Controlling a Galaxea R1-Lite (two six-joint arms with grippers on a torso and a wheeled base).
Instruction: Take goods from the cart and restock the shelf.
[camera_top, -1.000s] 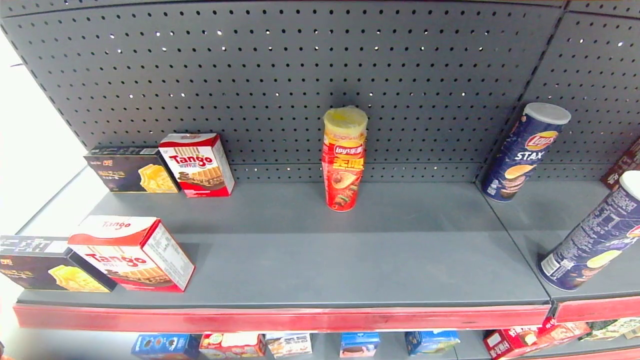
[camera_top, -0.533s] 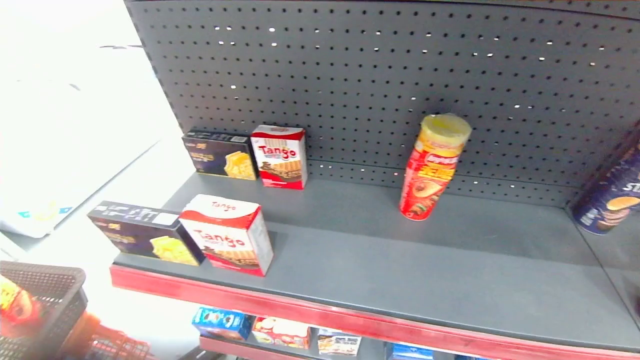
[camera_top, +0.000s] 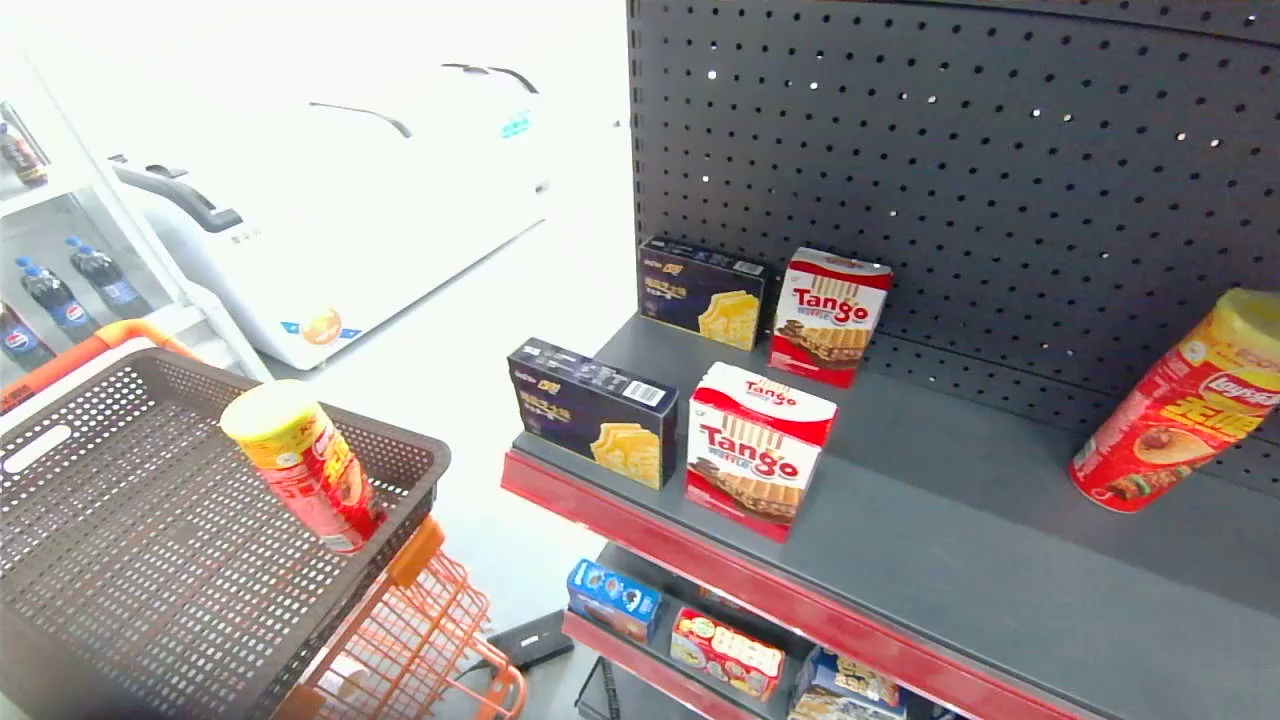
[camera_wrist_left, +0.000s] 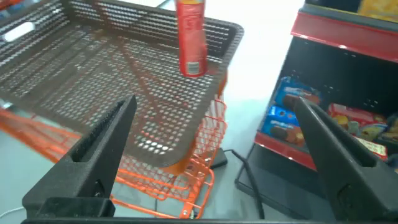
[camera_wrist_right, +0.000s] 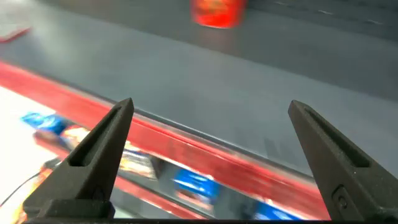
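Head view: red chip can (camera_top: 300, 465), upright, the sole item in the brown basket (camera_top: 120, 560) on the orange cart (camera_top: 430, 610), left of the shelf (camera_top: 950, 520). The shelf holds two wafer boxes (camera_top: 760, 450) and two dark boxes (camera_top: 595, 410) at its left end, and a second red can (camera_top: 1170, 410) far right. The camera has swung left since the earlier frame, bringing the cart into view.

Left wrist view: left gripper (camera_wrist_left: 212, 106), fingers spread, empty; chip can well beyond them.

Right wrist view: right gripper (camera_wrist_right: 209, 106), fingers spread, empty, above the shelf's front edge.

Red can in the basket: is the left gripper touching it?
Apart: left wrist view shows the red can in the basket, well beyond the open left gripper.
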